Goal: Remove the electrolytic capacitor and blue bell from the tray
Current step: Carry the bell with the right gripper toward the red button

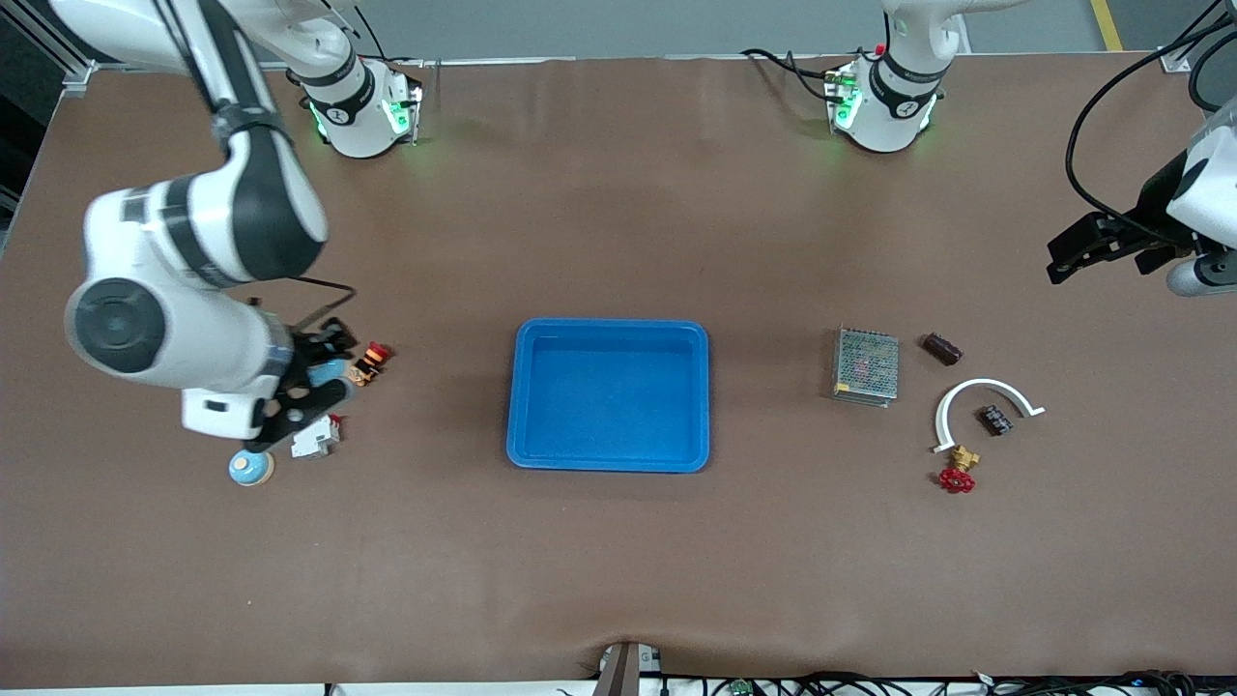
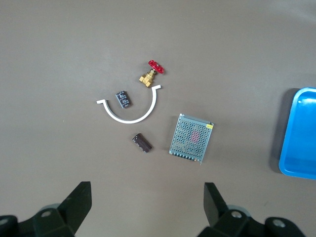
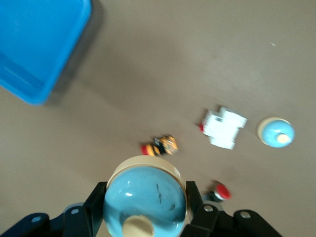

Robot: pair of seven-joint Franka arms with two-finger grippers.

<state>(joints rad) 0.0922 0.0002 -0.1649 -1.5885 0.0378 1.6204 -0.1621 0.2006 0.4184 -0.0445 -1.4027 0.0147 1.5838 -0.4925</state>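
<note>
Right wrist view: right gripper [image 3: 144, 210] clenching blue bell [image 3: 145, 197], hovering over worktop [image 1: 618, 580] clutter at right arm's end. Tray [image 1: 609, 462] sitting empty mid-worktop. Next: lowering, releasing bell onto bare spot. Left gripper [image 2: 148, 202] waiting, fingers released, above capacitor [image 2: 141, 143].

From my seat: right gripper [image 1: 309, 391] in front view mostly buried under own arm, blue bell [image 3: 145, 200] between fingers barely peeks out there. Right wrist view smeared, small red-yellow part [image 3: 160, 145] unreadable, tray [image 3: 39, 49] cut by frame edge. Left gripper's fingers inside front view, near its edge. Small dark component [image 2: 123, 98] inside white arc [image 2: 131, 111] too tiny to identify.
</note>
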